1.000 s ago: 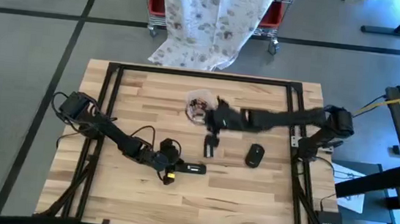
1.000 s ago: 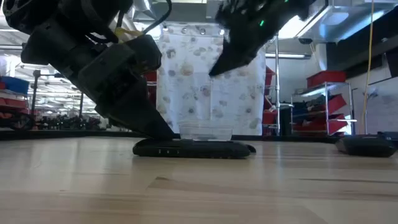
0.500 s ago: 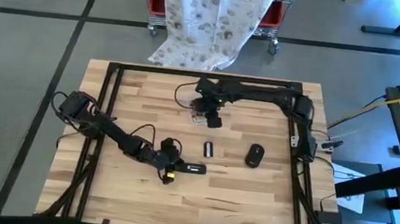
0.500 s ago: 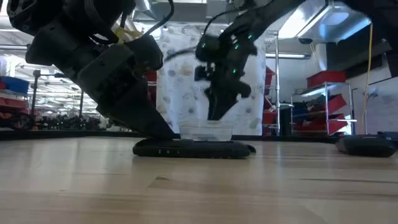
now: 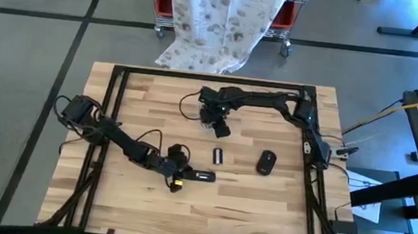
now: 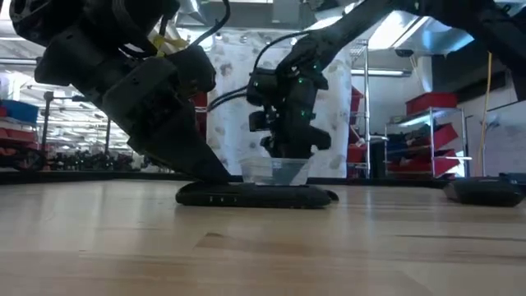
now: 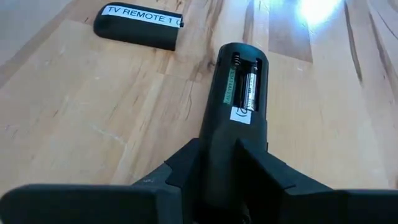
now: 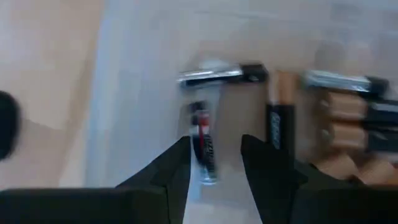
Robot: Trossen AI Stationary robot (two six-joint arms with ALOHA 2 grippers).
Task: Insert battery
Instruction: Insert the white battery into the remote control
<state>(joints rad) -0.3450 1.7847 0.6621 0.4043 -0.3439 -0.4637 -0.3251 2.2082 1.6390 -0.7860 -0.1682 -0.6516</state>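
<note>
I see the left pincer [image 5: 178, 177] low center, clamped on the remote [image 7: 239, 118], 1 cell in its bay. Upper center, right pincer [image 8: 214, 165] spread inside the clear tub [image 6: 275, 173], over a battery [image 8: 204, 152].

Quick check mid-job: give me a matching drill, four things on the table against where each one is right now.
Things:
1. remote
2. battery cover
3. right claw
4. computer mouse

Places:
A. over the clear battery container at the far middle of the table
B. lying loose between the remote and the container
C. gripped by the left claw, compartment open with one battery in it
D. alone toward the table's right side

Pairs: 1-C, 2-B, 3-A, 4-D
</note>
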